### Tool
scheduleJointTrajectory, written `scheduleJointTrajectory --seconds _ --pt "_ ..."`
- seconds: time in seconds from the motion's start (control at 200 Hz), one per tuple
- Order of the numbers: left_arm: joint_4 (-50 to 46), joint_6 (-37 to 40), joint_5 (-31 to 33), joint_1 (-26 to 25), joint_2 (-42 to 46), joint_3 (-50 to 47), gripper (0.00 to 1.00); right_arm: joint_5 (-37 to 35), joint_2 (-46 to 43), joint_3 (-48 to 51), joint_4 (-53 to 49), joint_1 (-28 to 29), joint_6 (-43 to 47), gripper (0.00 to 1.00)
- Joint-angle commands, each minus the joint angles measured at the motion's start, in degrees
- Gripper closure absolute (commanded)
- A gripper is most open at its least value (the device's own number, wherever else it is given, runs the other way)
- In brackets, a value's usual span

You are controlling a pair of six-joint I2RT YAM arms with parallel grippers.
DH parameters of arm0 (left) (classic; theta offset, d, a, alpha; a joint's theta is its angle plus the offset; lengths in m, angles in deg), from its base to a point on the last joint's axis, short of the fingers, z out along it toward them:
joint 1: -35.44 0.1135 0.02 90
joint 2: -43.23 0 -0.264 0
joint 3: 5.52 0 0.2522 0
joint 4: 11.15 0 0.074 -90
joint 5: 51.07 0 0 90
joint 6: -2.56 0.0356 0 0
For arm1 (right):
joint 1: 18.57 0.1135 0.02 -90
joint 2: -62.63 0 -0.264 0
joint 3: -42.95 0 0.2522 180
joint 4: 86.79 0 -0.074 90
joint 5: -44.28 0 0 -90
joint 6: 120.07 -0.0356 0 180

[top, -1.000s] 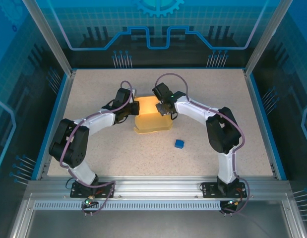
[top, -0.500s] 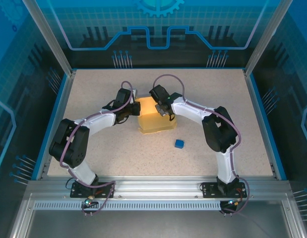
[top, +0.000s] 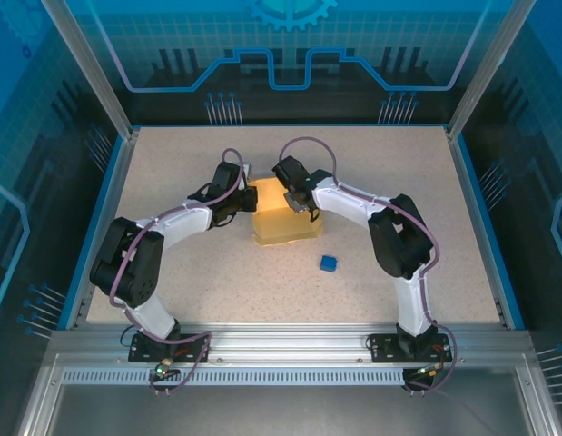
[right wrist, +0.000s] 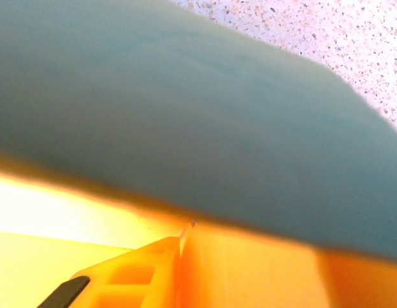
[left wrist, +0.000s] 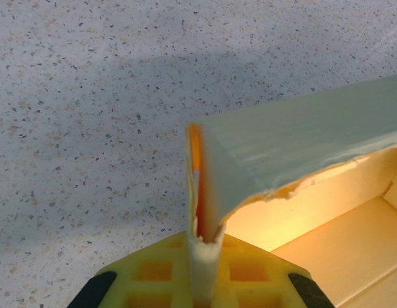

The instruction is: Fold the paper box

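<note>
Left gripper point(left wrist: 203, 250): clamped on the paper box point(left wrist: 301, 147) wall; hold that wall upright.
Right gripper point(top: 300, 203): apart or together, cannot tell; ease the panel ahead of it inward.

Pale yellow paper box point(top: 277, 223), open-topped

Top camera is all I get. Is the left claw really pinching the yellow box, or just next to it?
Observer: Pinching. In the left wrist view the left gripper is shut on a thin upright wall of the paper box.
Operator: Is the box closed on top?
Observer: No. A flap leans over it, but the left wrist view shows the hollow inside open beneath.
Operator: And the right claw?
Observer: The right gripper sits so close that its wrist view shows the cardboard as a blur beside one yellow finger. I can't tell whether it's holding anything.
</note>
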Motion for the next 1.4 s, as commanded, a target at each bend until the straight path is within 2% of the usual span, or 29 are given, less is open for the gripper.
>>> scheduleJointTrajectory --seconds 0.0,0.335,0.445,0.615,0.876,1.141,1.396 --pt "-0.13 0.74 1.07 0.71 1.94 0.38 0.96 2.01 -3.56 1.07 -3.54 -1.0 0.94 0.71" --pt "-0.19 0.62 0.83 0.7 1.76 0.54 0.96 14.45 -9.73 2.0 -0.38 -2.78 -1.96 0.49" --pt "-0.25 0.67 0.88 0.7 1.76 0.56 0.96 16.63 -9.32 1.52 0.39 -4.15 -3.01 0.48" --pt "-0.38 0.7 0.83 0.7 1.94 0.56 0.96 17.12 -6.82 -0.95 -0.07 -4.91 -3.56 0.53" --pt "-0.43 0.7 0.87 0.71 1.89 0.6 0.96 11.13 -2.89 -4.28 -2.94 -4.6 -3.92 0.67" --pt "-0.65 0.65 0.61 0.61 1.15 1.22 0.96 -3.8 2.18 -9.75 -8.24 -1.33 -2.51 0.73" --pt "-0.88 0.62 0.75 0.52 1.5 1.04 0.96 -6.63 4.58 -11.33 -10.14 -1.21 -1.93 0.77"
